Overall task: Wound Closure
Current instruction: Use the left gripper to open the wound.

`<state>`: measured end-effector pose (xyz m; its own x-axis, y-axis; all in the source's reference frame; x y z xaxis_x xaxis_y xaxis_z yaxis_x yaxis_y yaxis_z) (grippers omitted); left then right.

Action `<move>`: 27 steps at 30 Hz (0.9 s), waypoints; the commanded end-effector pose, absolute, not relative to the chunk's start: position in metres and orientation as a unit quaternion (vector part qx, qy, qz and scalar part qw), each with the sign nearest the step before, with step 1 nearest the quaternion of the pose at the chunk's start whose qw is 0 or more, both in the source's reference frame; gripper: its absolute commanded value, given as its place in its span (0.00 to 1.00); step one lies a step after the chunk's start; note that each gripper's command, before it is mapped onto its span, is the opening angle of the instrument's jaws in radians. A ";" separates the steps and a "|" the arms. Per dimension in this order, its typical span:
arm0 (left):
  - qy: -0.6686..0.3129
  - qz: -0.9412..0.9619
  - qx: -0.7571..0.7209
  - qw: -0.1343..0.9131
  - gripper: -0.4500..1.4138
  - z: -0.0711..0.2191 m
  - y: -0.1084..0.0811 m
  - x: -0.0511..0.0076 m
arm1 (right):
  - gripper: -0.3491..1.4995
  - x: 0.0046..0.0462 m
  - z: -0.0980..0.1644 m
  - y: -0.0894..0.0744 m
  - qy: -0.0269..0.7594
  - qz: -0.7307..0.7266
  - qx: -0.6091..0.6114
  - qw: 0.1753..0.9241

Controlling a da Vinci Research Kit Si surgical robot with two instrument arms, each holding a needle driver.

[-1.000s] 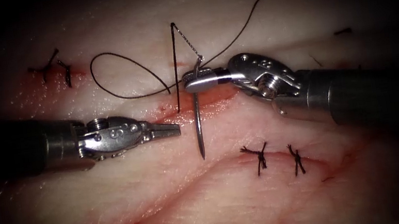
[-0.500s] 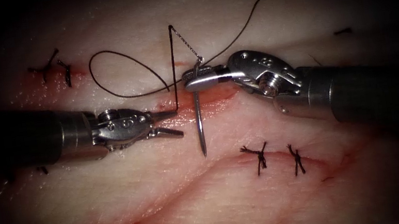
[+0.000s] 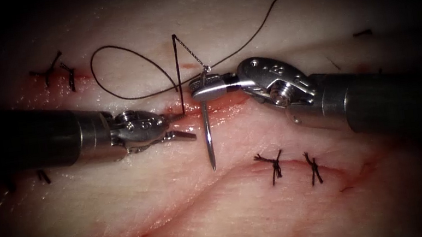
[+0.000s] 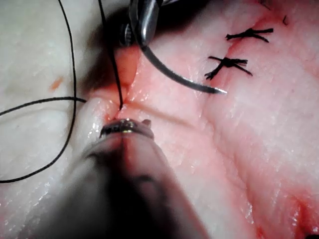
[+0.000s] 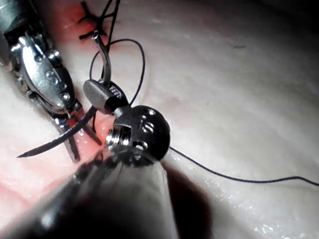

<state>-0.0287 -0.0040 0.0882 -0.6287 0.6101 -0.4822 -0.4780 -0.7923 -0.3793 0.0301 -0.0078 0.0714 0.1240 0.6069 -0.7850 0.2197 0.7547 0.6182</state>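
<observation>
Tissue (image 3: 235, 209): right gripper (image 3: 205, 88) grips needle (image 3: 208, 135); left gripper (image 3: 181, 125) spread beside thread (image 3: 179, 73).

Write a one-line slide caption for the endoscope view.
Right tool holds the needle near its thread end, clear of the tissue; left tool, jaws open, at the thread.

The curved needle (image 3: 208, 135) was steel, slim and free of the tissue (image 3: 246, 213), gripped near its thread end, its sharp tip hanging over the pale surface just below the cut (image 3: 220, 107). The cut lay open and wet with red fluid (image 3: 226, 112). The dark thread (image 3: 128, 75) ran from the needle's end up to a peak, dropped straight into the cut, and looped loosely on the tissue above.
</observation>
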 end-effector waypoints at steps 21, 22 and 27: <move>-0.139 0.808 -0.391 0.418 0.33 0.089 -0.001 -0.0280 | 0.00 0.0311 0.072 -0.007 0.647 0.140 0.318 0.679; -0.137 0.808 -0.390 0.420 0.32 0.089 -0.001 -0.0278 | 0.00 0.0311 0.072 -0.007 0.647 0.140 0.318 0.679; -0.132 0.805 -0.388 0.430 0.16 0.089 -0.001 -0.0272 | 0.00 0.0311 0.072 -0.007 0.647 0.140 0.318 0.679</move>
<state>-0.0263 -0.0016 0.0885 -0.3301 0.7970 -0.5058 -0.5984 -0.5911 -0.5409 0.0301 -0.0080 0.0717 0.1278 0.6037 -0.7869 0.2200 0.7564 0.6161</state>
